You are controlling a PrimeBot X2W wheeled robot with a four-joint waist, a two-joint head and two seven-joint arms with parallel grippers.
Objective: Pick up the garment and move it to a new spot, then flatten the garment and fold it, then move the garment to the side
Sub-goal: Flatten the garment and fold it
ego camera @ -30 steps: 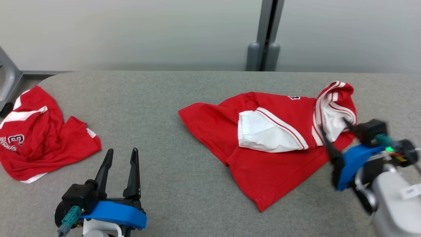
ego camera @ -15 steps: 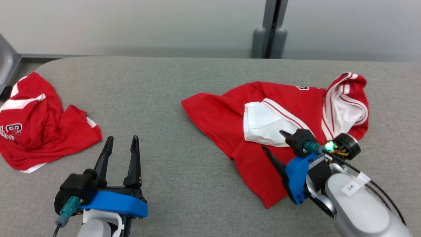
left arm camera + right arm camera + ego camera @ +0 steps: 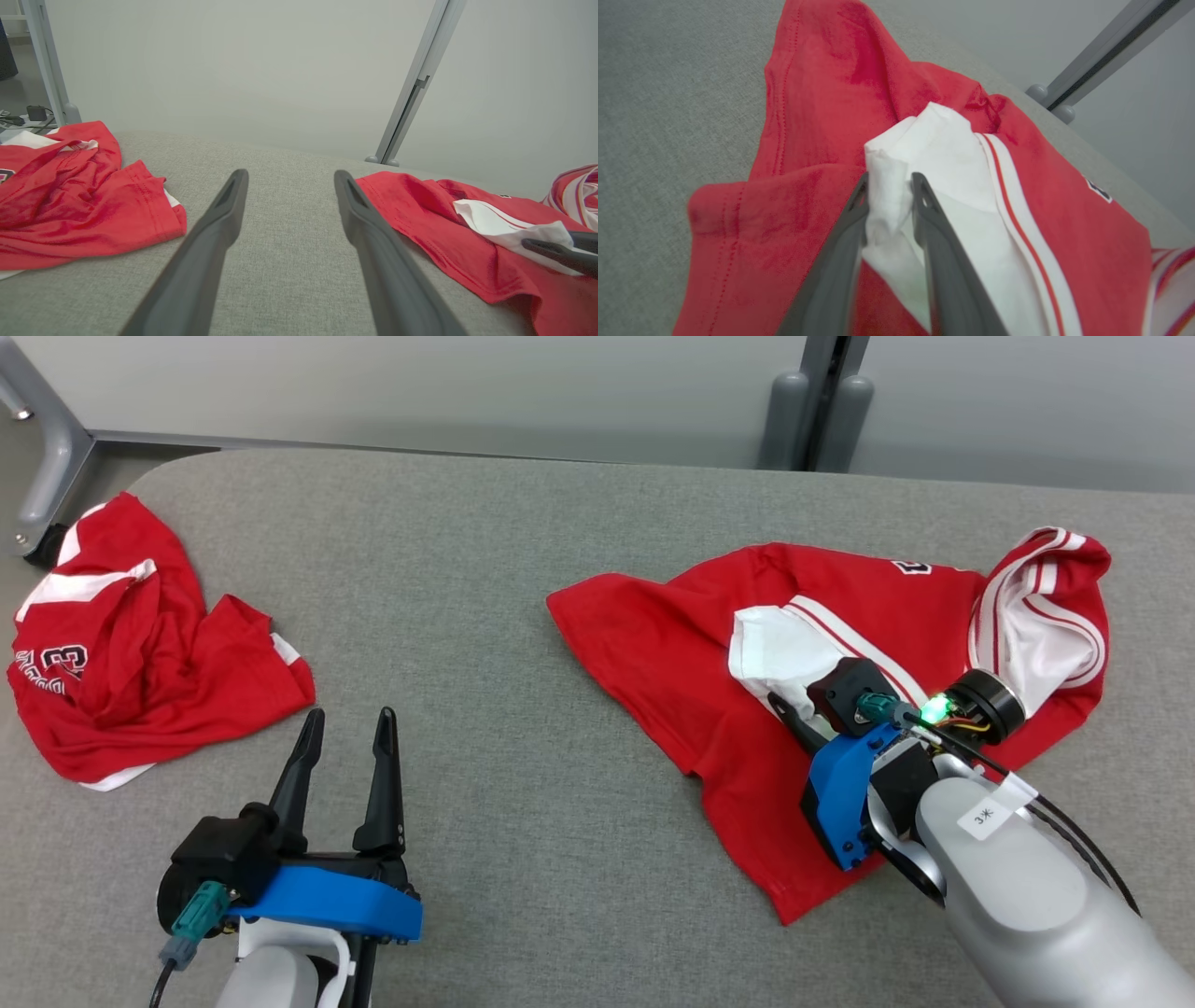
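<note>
Grey table (image 3: 560,569), right claw (image 3: 891,180) now tighter on garment (image 3: 672,653)

Red garments (image 3: 653,644) (image 3: 140,700): two. Grey table (image 3: 523,551): one.

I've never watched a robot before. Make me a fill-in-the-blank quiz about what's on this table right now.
1. The right gripper pinches a fold of ____ fabric on the red jersey.
2. The left gripper holds nothing; its fingers stand ____ over the grey table.
3. A second jersey, crumpled, lies near the table's ____ end in the head view.
Missing words: white; open; left.
</note>
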